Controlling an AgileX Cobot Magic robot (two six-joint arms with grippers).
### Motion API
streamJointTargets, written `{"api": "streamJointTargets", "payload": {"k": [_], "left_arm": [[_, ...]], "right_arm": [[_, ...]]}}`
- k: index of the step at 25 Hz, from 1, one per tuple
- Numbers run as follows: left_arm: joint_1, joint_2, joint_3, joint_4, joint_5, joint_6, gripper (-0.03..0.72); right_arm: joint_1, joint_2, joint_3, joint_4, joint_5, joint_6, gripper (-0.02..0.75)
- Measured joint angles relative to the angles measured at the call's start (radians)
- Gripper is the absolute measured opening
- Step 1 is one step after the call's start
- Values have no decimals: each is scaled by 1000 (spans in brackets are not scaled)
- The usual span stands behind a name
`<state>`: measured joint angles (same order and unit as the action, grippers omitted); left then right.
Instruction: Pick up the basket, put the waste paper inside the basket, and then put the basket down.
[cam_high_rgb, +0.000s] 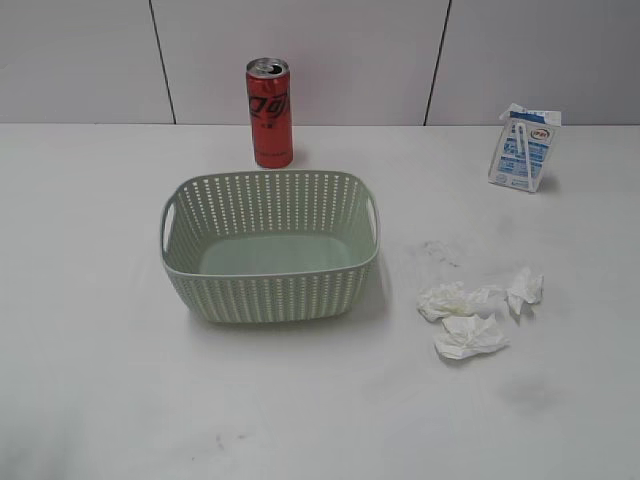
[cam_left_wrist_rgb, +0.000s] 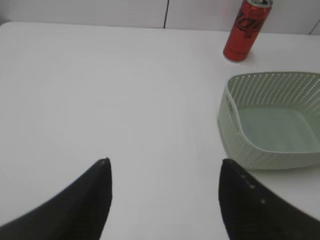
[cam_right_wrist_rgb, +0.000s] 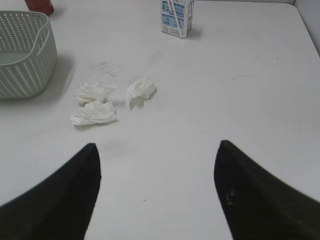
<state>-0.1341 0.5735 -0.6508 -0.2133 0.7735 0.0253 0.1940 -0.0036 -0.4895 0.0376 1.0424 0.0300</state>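
The pale sage-green basket (cam_high_rgb: 270, 246) stands upright and empty on the white table; it also shows in the left wrist view (cam_left_wrist_rgb: 272, 127) and the right wrist view (cam_right_wrist_rgb: 24, 52). Three crumpled white waste paper wads (cam_high_rgb: 478, 312) lie on the table to the basket's right, also in the right wrist view (cam_right_wrist_rgb: 105, 100). My left gripper (cam_left_wrist_rgb: 165, 162) is open and empty, over bare table to the left of the basket. My right gripper (cam_right_wrist_rgb: 157, 145) is open and empty, nearer than the wads and to their right. Neither gripper shows in the exterior view.
A red drink can (cam_high_rgb: 269, 112) stands behind the basket. A white-and-blue drink carton (cam_high_rgb: 525, 147) stands at the back right. A grey wall runs along the table's far edge. Faint dark smudges mark the table near the wads.
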Motion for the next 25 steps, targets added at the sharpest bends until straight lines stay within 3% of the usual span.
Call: {"api": "streamJointTargets", "payload": {"k": [6,13,16,21,25], "left_arm": [[-46,386,-181,-108,0,91,493],[-162,788,-445,-108,83,46,493],[-225,925,-545,-35,91,-54,493],[-354,1134,-684,213,180,-285,493],[-381,1267,-768,240,221,-362,493]], "right_arm": [[0,0,0,0,0,0,538],[0,0,0,0,0,0,538],[0,0,0,0,0,0,537],[0,0,0,0,1,0,537],[0,0,0,0,1,0,537]]}}
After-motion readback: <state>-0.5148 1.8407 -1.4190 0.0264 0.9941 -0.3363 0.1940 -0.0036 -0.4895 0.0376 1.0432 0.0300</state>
